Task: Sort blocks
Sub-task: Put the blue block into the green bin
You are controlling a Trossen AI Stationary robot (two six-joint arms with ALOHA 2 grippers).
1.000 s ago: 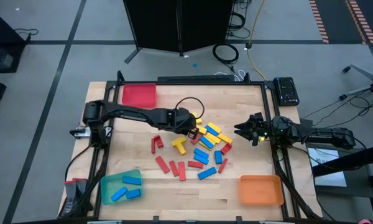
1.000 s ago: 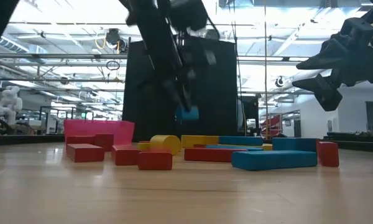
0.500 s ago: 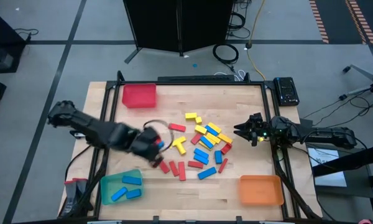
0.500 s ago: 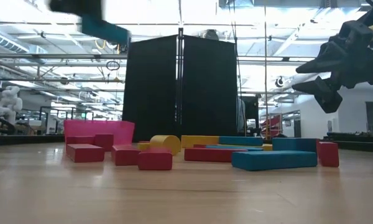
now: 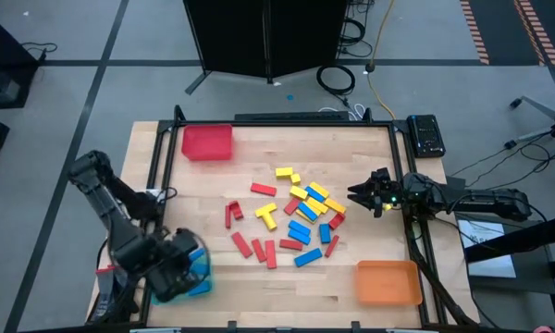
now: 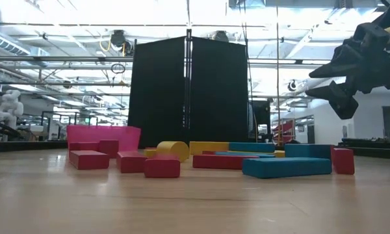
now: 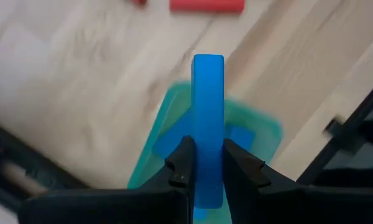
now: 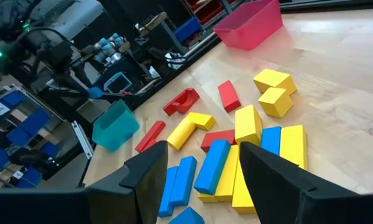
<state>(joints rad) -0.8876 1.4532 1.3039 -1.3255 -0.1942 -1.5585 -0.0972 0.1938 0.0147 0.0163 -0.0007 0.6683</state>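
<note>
At the near left corner of the wooden desk (image 5: 351, 157), the left gripper (image 7: 207, 167) clamps its fingers on a flat blue rectangular block (image 7: 208, 118), directly over the translucent green plastic tray (image 7: 261, 127). Lower the block inside the tray walls before release, clear of the blue blocks already inside. At the right edge, the right gripper (image 5: 363, 194) waits, fingers apart and empty, beside the remaining mixed red, blue and yellow blocks (image 5: 301, 222).

Left pincer (image 7: 206, 163) grips blue block (image 7: 208, 106) above green tray (image 7: 261, 124).
</note>
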